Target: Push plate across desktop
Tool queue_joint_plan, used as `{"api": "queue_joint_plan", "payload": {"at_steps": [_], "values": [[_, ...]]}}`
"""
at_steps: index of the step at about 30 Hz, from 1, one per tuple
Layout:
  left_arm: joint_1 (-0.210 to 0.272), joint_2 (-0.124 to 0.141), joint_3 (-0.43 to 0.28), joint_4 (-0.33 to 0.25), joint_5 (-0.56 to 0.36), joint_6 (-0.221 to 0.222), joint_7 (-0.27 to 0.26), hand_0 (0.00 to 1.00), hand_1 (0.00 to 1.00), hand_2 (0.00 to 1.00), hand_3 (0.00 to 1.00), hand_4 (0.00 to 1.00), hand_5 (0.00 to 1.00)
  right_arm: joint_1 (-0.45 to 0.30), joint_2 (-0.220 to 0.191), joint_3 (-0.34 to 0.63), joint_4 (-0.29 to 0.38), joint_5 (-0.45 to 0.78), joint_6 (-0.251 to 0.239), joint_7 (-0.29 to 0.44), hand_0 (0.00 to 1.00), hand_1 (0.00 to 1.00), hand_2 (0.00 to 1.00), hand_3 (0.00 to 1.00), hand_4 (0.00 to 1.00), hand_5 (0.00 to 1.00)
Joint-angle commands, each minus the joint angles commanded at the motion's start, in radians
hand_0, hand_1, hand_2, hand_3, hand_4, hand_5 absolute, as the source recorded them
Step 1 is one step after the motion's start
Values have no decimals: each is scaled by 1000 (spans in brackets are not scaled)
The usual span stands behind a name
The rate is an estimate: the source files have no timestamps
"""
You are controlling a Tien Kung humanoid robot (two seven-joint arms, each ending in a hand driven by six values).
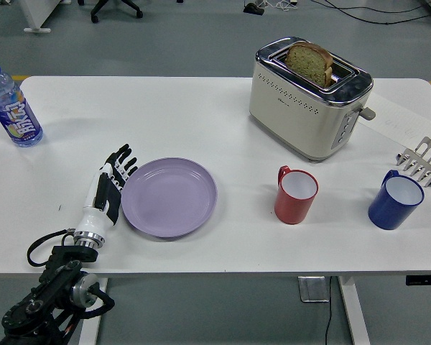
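One white worktop (201, 115) carries eight things. One lilac plate (169, 197) lies flat near the front edge, left of the middle. One robot hand (108, 183), the left, comes in over the front-left corner; its five fingers are stretched out straight and hold nothing, and its inner side lies against the plate's left rim. The right robot hand is out of view.

One plastic bottle (10, 105) with a blue cap stands upright at the left edge, toward the back-left corner, well apart from the plate. One cream and chrome toaster (309, 98) stands at the back, right of the middle, with one slice of brown bread (309, 63) upright in its slot.

Two mugs stand toward the front right, both upright with white insides: one red mug (296, 194), just in front of the toaster, and one blue mug (396, 200) near the right edge. One metal toast rack stands at the right edge, just behind the blue mug. One sheet of paper (399, 122) lies at the back-right corner, beside the toaster.
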Motion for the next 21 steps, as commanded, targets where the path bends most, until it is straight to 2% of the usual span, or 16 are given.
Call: {"api": "queue_joint_plan", "payload": {"at_steps": [21], "values": [[-5,0,93,-6,-19,-8,-17,876,907,952,883,497,998,-9,-1,0,0,-1,1,-1,608,545,633,627,135,354]]}}
